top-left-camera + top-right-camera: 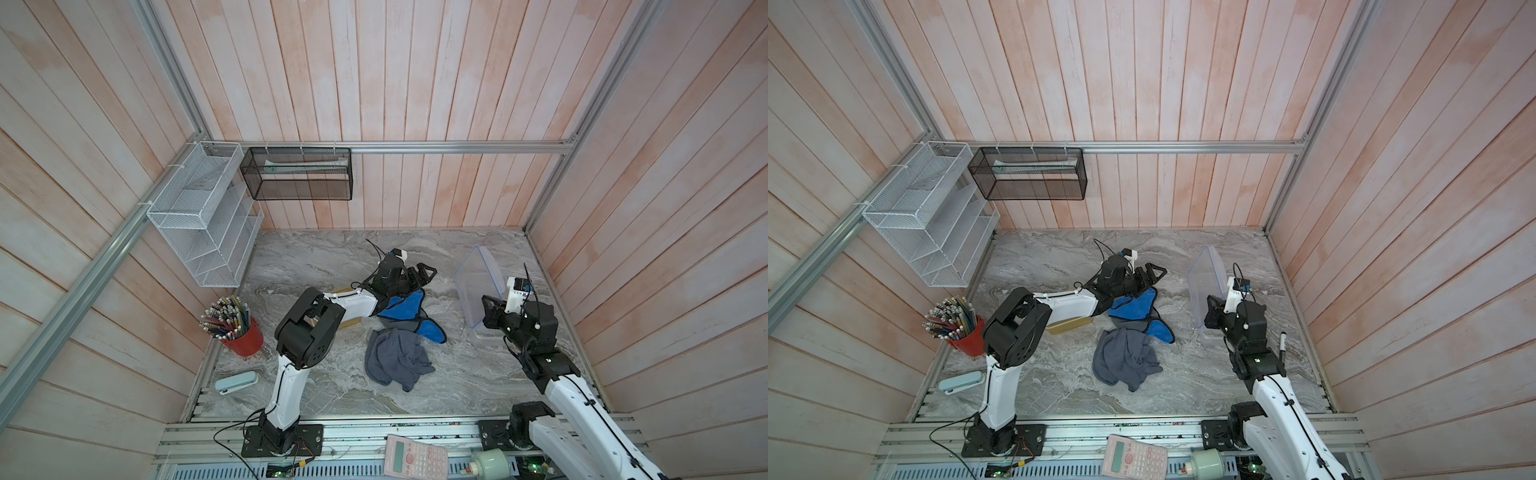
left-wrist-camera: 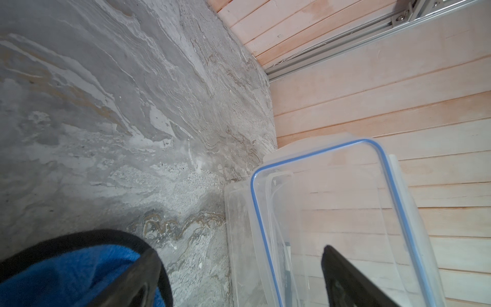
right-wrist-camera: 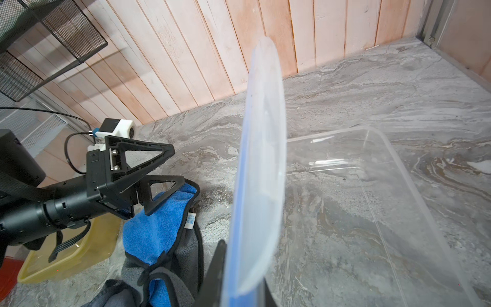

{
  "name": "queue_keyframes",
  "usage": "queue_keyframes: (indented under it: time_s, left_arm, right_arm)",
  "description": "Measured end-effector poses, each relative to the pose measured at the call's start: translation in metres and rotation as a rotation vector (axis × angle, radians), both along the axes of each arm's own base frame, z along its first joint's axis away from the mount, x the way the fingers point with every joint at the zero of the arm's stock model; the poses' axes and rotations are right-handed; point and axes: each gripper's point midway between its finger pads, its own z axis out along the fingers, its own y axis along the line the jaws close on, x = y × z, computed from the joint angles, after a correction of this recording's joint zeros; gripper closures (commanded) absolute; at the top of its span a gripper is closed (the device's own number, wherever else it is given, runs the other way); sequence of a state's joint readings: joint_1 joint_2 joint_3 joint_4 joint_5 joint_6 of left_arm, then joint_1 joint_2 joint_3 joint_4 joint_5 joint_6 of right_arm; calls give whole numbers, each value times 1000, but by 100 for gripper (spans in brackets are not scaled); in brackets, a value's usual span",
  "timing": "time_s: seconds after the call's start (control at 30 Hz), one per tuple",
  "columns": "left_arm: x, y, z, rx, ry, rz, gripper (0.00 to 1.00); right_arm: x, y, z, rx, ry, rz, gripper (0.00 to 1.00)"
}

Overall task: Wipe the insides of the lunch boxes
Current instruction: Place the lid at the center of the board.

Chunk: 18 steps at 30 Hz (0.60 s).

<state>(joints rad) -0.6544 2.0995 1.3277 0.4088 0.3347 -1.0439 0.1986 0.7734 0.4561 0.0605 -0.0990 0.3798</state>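
Note:
My right gripper (image 1: 491, 311) (image 3: 244, 268) is shut on the edge of the blue-rimmed clear lid (image 1: 478, 278) (image 3: 261, 159), which stands on end. The larger clear lunch box (image 3: 393, 170) (image 1: 485, 334) lies open on the marble just beside the lid. My left gripper (image 1: 428, 275) (image 2: 239, 265) is open and holds nothing. It hovers over the blue cloth (image 1: 405, 307) (image 3: 159, 220) and points toward the lid (image 2: 332, 199). The small yellow lunch box (image 1: 1065, 326) (image 3: 66, 255) sits open, partly hidden under my left forearm. A grey cloth (image 1: 397, 359) lies crumpled in front of the blue one.
A red cup of pencils (image 1: 243, 334) and a pale blue case (image 1: 236, 382) sit at the left edge. A white wire rack (image 1: 199, 216) and a black mesh basket (image 1: 297, 174) hang on the walls. A marker (image 1: 1282, 343) lies near the right wall. A calculator (image 1: 415, 457) rests on the front rail.

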Motion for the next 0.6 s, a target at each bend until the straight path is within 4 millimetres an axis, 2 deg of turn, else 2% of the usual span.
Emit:
queue_keyframes:
  time_s: [0.1,0.3,0.6]
  left_arm:
    - [0,2,7,-10,-13,3,5]
    - [-1,14,12,-14,-21,22,5]
    - [-4,36,18,8,-33,76,5]
  right_arm:
    - [6,11,6,-45,-14,-1,90]
    - [19,24,6,-148,-14,-33,90]
    - [60,47,-2,-353,-17,-79,91]
